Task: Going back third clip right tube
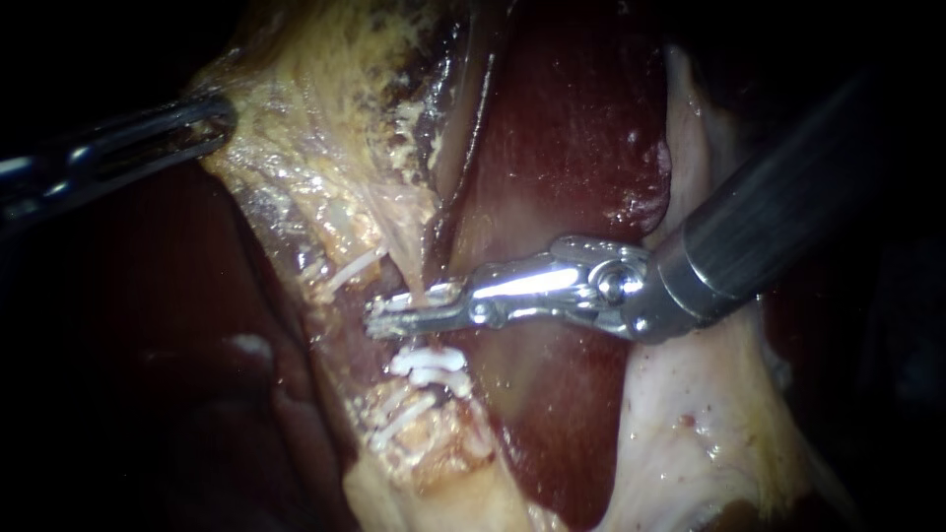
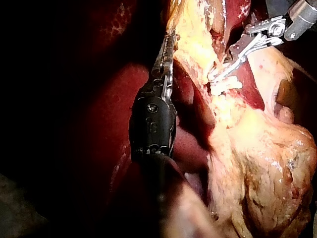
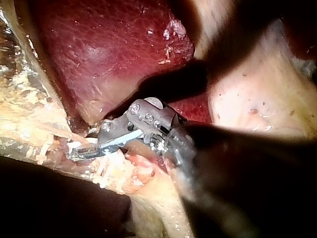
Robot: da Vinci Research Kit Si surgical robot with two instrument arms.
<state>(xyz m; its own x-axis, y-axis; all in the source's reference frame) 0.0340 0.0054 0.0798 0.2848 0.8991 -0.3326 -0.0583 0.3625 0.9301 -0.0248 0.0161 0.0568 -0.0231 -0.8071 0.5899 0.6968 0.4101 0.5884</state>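
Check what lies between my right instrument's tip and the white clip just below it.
Only a narrow strip of bare tissue separates the right instrument from the white clip; nothing else lies there. The endoscope view shows it.

Right instrument (image 1: 386, 317) just above clips (image 1: 430, 365), liver (image 1: 581, 118) behind

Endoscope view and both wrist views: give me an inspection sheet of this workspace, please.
Surface: dark red liver with yellowish tissue lying over it.
Job's things: tube; white clips on it, just below the tip of the right instrument.
Clutter: nothing seen.
End effectors: right instrument lies across the tube; left instrument touches the yellowish tissue's edge.
Cables: nothing seen.
Surroundings: dark, nothing seen.
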